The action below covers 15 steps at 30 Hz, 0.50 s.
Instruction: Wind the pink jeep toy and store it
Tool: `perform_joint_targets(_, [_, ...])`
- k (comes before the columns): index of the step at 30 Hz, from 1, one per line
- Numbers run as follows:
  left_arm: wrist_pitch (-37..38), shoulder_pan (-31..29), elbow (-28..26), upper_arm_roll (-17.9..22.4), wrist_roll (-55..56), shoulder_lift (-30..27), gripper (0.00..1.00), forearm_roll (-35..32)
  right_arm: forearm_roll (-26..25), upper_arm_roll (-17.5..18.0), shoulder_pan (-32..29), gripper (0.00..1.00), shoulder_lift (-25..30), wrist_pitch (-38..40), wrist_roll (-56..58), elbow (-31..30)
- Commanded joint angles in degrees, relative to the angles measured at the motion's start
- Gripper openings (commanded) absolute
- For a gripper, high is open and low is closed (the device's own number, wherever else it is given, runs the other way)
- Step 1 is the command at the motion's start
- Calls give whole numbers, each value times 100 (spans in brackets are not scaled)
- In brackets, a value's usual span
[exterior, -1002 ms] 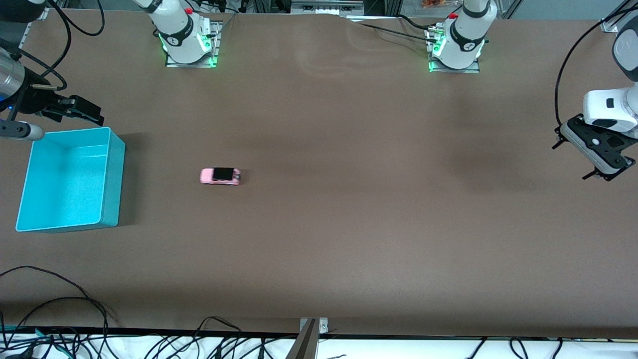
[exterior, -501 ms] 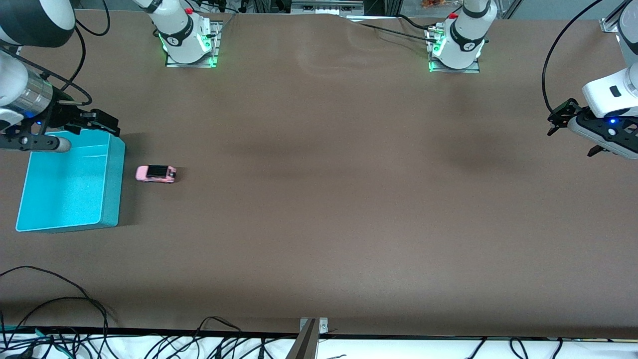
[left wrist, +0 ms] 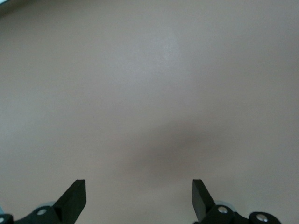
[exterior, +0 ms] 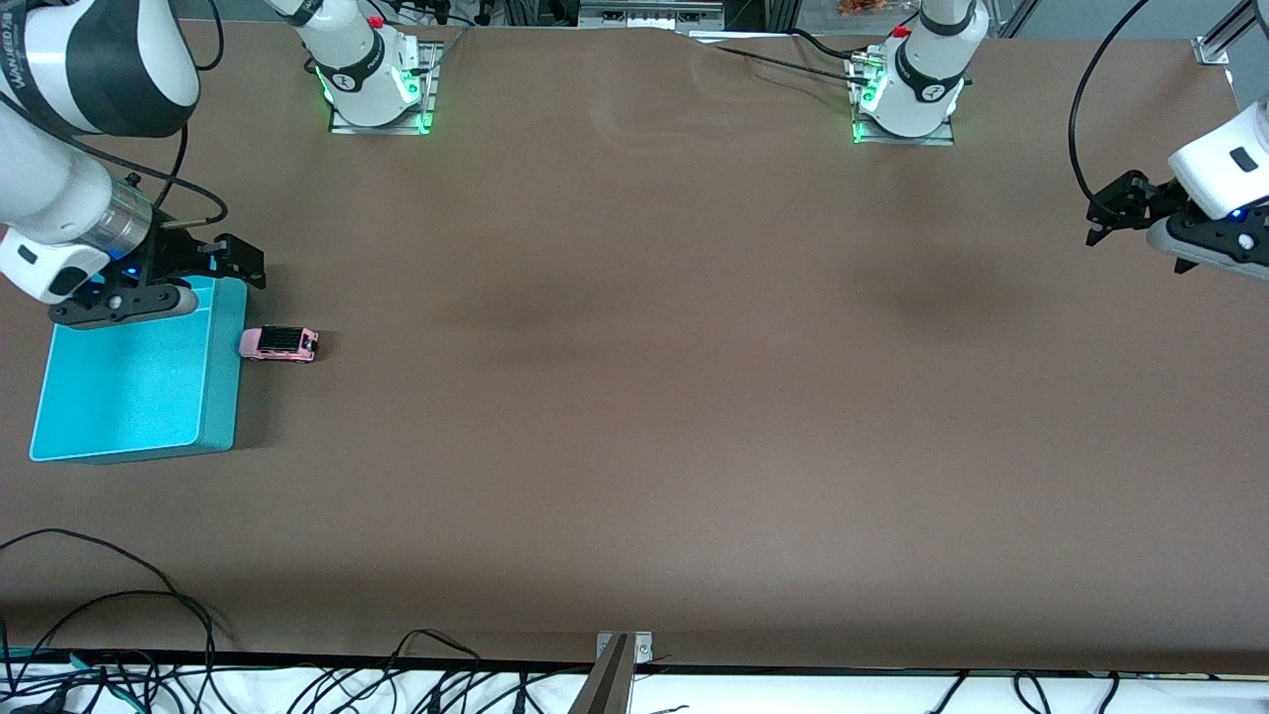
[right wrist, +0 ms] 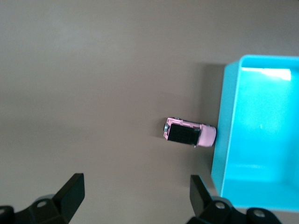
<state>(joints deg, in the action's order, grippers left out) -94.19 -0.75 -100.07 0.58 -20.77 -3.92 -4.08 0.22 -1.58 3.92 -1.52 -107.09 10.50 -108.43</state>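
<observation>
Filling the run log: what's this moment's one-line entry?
pink jeep toy: on table, against teal bin | right gripper: open, over bin corner | left gripper: open, moving above table

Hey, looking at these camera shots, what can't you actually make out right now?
- Front view: whether the pink jeep toy touches the teal bin is too small to tell; the right wrist view suggests contact.
- Front view: the bin's end farthest from the camera is covered by the right gripper.
- Left wrist view: only the left gripper over bare table.

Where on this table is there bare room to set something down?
Bare brown table runs from the pink jeep toy to the left gripper. It is crowded only where the jeep touches the teal bin, under the right gripper.
</observation>
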Motion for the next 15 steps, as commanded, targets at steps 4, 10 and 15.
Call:
perform_joint_targets(4, [375,-83,251,-5,574,-13,100,627,101,-53,-23,100,274,-1040,1471,-1039])
perform_joint_targets(10, [858,-75,462,-110,1575,-13,100,733,101,-132,-49,100,266,-2007,2569,-1733])
perform_joint_targets(15, [973,-127,585,-321,1743,-4,100,707,101,-282,-49,100,248,-2544,3650,-2129])
